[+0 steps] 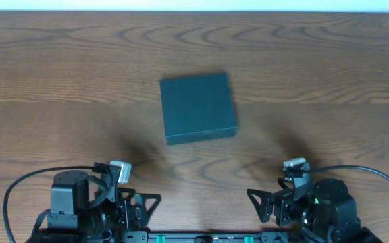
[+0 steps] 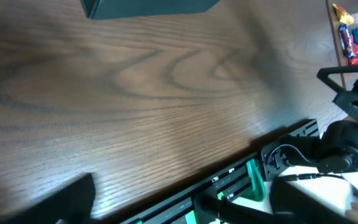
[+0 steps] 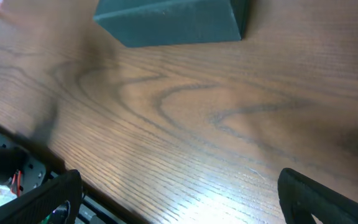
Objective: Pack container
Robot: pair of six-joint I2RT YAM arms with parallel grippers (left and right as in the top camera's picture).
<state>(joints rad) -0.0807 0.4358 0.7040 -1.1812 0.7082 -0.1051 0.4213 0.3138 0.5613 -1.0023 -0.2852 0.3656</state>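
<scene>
The container [image 1: 198, 108] is a dark teal square box lying shut on the wooden table, a little behind its middle. Its near edge shows at the top of the left wrist view [image 2: 148, 7], and its front face at the top of the right wrist view [image 3: 173, 22]. Both arms sit low at the table's front edge, well short of the box. My left gripper [image 1: 139, 204] [image 2: 179, 208] stands open over bare wood, with one finger [image 2: 61, 202] at the lower left. The right gripper [image 1: 265, 204] [image 3: 185, 205] is open too, its fingers [image 3: 45, 199] far apart with nothing between them.
A black rail with green clamps [image 1: 201, 237] [image 2: 253, 183] runs along the front table edge between the arm bases. Colourful snack packets [image 2: 353, 31] lie far off to the right in the left wrist view. The right arm [image 2: 353, 112] shows there too.
</scene>
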